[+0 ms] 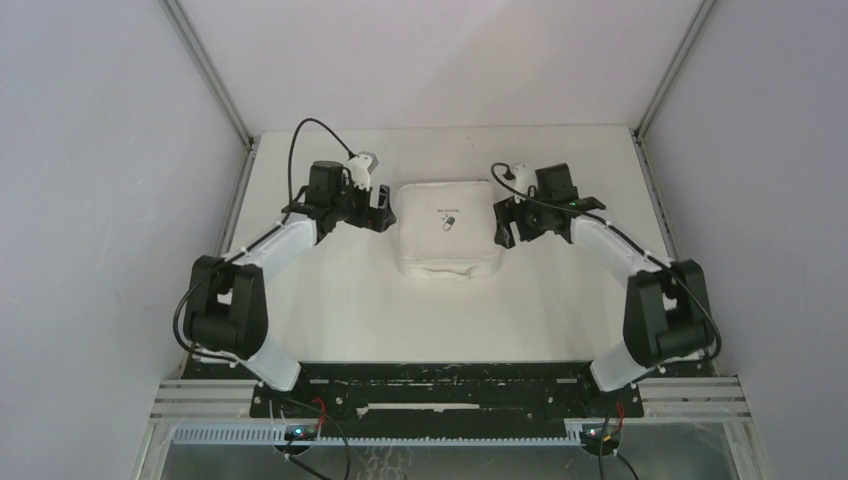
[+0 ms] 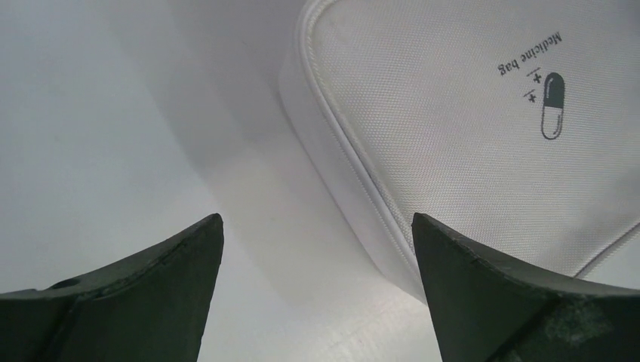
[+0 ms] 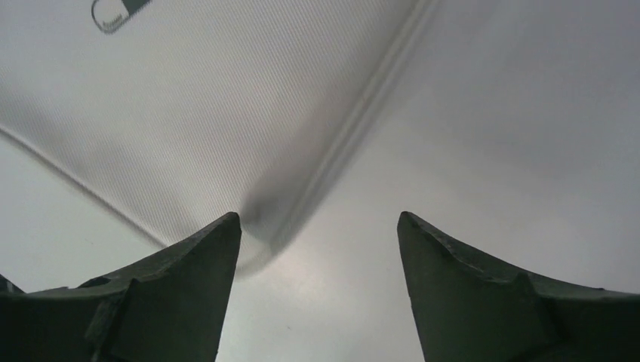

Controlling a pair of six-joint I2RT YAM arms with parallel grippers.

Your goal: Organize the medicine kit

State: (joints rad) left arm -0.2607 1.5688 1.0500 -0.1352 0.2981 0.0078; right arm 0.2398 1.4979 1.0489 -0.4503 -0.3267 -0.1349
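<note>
The left tool hovers just beside the left edge of the medicine kit, its jaws spread wide with nothing between them. In the left wrist view, the left tool looks down on the kit's rounded corner and side wall. The closed white kit lies flat mid-worktop, its pill logo facing up. The right tool sits at the kit's right edge. In its wrist view, the right tool has its jaws apart around a corner of the kit, gripping nothing.
</note>
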